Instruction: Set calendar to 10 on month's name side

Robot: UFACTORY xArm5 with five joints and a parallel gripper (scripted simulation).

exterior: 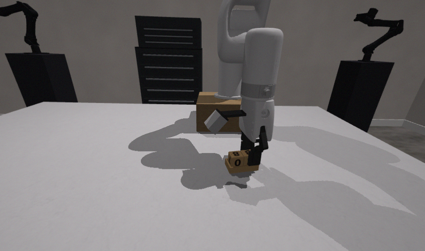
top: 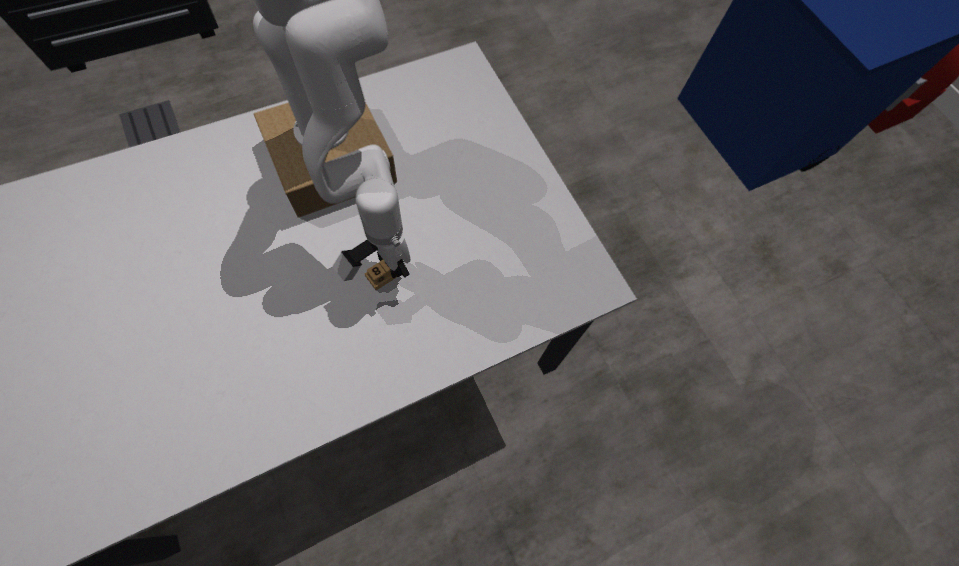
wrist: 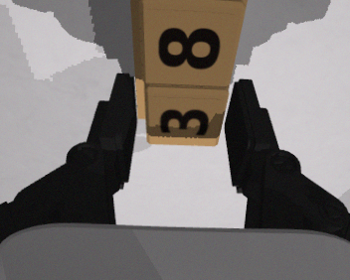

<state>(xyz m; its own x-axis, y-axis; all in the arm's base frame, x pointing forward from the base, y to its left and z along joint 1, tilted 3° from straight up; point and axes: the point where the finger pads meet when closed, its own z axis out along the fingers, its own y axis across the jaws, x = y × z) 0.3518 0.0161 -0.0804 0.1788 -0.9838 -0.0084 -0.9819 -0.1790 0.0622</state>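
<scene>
- Currently the jaws (top: 391, 271) (exterior: 252, 155) stand partly open, a gap on either side of the cube showing 3 (wrist: 187, 111), gripping nothing.
- Side by side with it sits the cube showing 8 on top (top: 377, 273) (exterior: 236, 158) (wrist: 189, 47), its front face reading 0.
- Both cubes are in the wooden tray (exterior: 243, 169), above the white worktop (top: 187, 316) (exterior: 114, 212) (wrist: 177, 199); whether the tray touches it, I cannot tell.
- One finger hides the other cube's front digit in the exterior view.
</scene>
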